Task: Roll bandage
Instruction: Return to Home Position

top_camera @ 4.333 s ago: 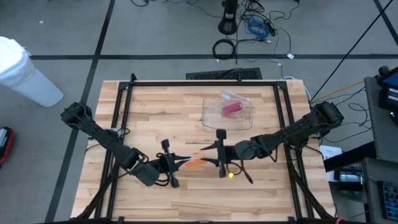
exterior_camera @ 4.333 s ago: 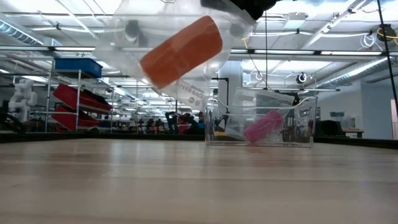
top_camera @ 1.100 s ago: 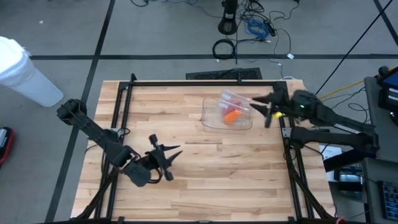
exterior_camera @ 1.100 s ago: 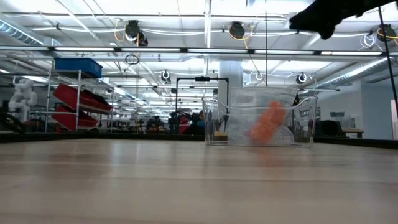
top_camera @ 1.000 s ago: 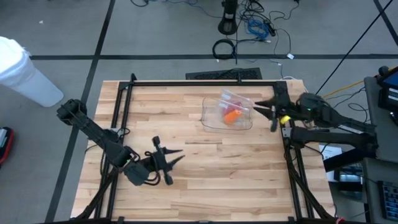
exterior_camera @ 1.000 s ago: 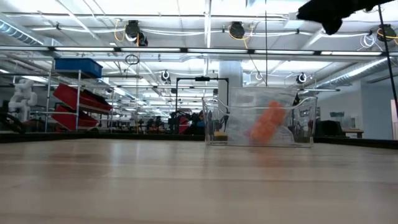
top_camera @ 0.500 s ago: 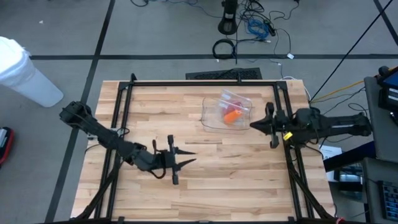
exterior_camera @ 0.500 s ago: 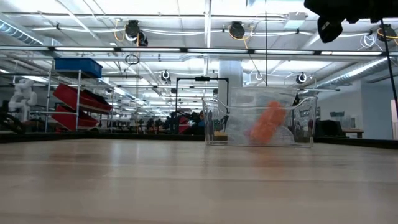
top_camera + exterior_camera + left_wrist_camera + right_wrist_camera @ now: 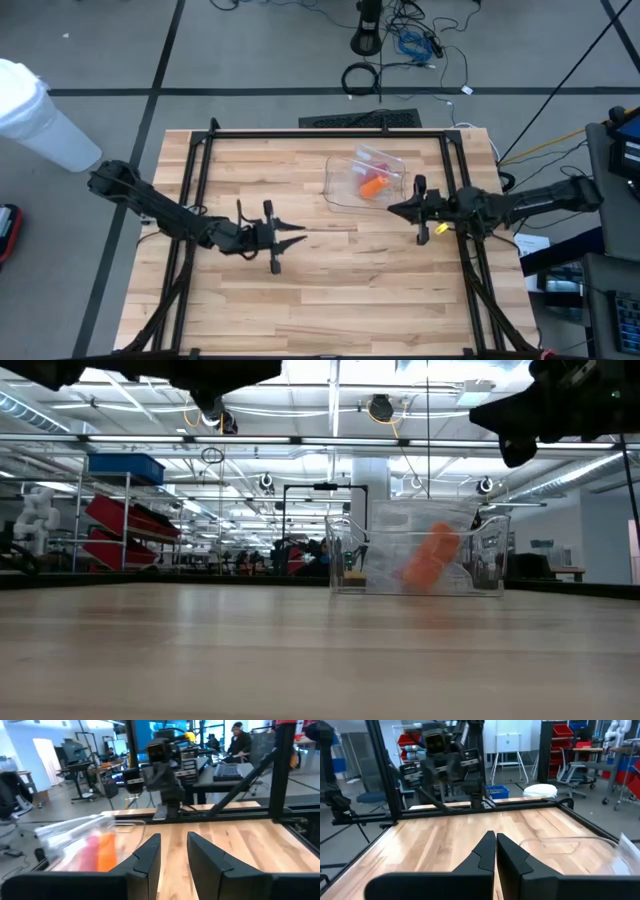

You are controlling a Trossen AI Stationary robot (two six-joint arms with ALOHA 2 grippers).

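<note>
An orange bandage roll (image 9: 372,186) lies in a clear bag inside a clear container (image 9: 338,196) at the table's far middle, with a pink roll (image 9: 379,166) beside it. The low view shows the orange roll (image 9: 428,560) leaning behind the container's wall (image 9: 345,565). My right gripper (image 9: 393,210) hovers shut just off the container's near right corner, pointing toward the table's left edge. My left gripper (image 9: 298,236) hovers open over the table's middle, pointing right, with nothing between its fingers (image 9: 150,854). In the left wrist view the bag (image 9: 75,832) lies off to one side.
A black frame (image 9: 320,133) runs round the tabletop, and its rails stand close to both arms. Bare wood stretches along the table's near half (image 9: 330,310). The right wrist view shows the container's rim (image 9: 570,840) beside my shut fingers (image 9: 487,850).
My right gripper has swung from over the table's middle toward the table's far side and right, stayed about as high, and shut. My left gripper has gone toward the table's right and far side, sinking and levelling out, and has opened partway. The container and pink roll have stayed put, but the orange roll has gone into the container.
</note>
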